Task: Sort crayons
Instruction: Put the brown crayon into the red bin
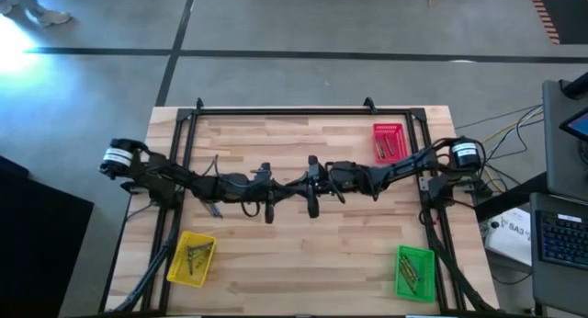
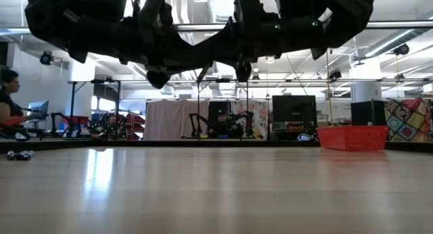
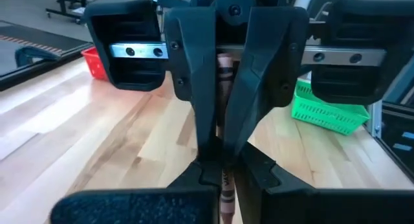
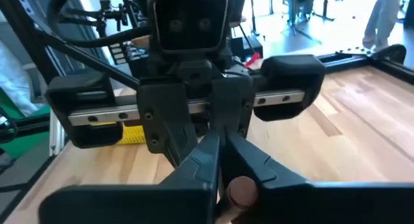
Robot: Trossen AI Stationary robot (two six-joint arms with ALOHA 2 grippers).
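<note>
Crayon (image 3: 224, 185) mostly hidden between both gripper tips, mid-table.

Bright overhead light, tabletop glare

Brown crayon (image 3: 224, 185), pinched between both jaws, above table

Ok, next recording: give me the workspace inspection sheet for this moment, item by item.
Surface: wooden table, bare in the middle.
Job's things: one brown crayon held above the table centre; more crayons in the red tray, yellow tray and green tray.
Clutter: a small blue-grey item on the table by the left arm.
Grippers: left end effector and right end effector both shut on the crayon, facing each other.
Cables: loose wires off the table's right edge.
Surroundings: open lab, seated person in the low view.
</note>
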